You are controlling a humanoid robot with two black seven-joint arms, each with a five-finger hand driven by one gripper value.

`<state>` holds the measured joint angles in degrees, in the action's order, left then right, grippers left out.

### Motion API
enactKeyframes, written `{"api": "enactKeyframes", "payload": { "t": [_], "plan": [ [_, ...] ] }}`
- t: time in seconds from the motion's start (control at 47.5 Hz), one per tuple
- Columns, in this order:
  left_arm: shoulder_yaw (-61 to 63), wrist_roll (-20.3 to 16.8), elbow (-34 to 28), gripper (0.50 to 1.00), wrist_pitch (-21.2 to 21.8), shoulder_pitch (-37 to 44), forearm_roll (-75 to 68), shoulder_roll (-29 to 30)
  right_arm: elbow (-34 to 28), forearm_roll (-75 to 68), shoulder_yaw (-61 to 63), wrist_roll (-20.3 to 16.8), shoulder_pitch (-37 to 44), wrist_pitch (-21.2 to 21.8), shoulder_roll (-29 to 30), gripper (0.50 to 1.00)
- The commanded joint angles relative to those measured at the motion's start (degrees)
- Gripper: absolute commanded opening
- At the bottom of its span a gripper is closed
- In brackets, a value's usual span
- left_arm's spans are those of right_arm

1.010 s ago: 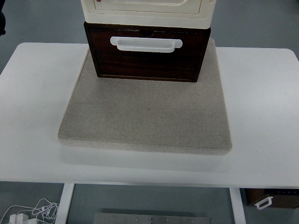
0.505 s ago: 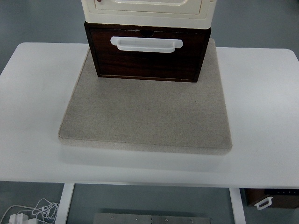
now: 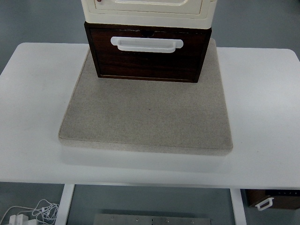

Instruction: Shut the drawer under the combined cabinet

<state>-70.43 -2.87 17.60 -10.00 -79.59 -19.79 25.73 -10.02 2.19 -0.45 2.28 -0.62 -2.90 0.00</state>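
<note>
Just one drawer (image 3: 147,56) (one handle (image 3: 146,44))

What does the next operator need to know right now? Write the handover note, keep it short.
Hands: neither robot hand is in view.
Things: the dark wood drawer with the white handle sits under the cream cabinet, on the grey mat on the white table.
Done: the drawer is shut; nothing touches the drawer.
Left: the drawer front sits flush in its frame, so it looks fully shut. No push is needed.
</note>
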Motion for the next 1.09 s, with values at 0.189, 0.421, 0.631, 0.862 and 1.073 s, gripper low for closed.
{"api": "enactKeyframes", "payload": {
  "t": [0.189, 0.421, 0.631, 0.862, 1.073],
  "plan": [
    [0.03, 0.85, -2.04, 0.992, -0.2, 5.14, 4.14, -1.3, 0.0, 0.01, 0.09, 0.0, 0.0, 0.0, 0.0, 0.952],
    [1.09, 3.14, -3.09, 0.992, -0.46, 9.18, 10.65, -3.58, 0.0, 0.01, 0.01, 0.0, 0.0, 0.09, 0.0, 0.952],
    [1.35, 3.75, -4.5, 0.992, -0.99, 12.08, 13.55, -7.27, 0.0, 0.01, 0.01, 0.0, 0.0, 0.09, 0.0, 0.952],
    [1.35, 4.81, -4.5, 0.994, -2.92, 14.46, 18.83, -10.26, 0.0, -0.08, 0.01, 0.0, 0.0, 0.18, 0.0, 0.952],
    [1.35, 4.81, -4.41, 0.994, -3.1, 14.99, 19.88, -13.25, -0.09, 0.09, -0.17, -0.09, -0.08, 0.35, 0.0, 0.952]
  ]
}}
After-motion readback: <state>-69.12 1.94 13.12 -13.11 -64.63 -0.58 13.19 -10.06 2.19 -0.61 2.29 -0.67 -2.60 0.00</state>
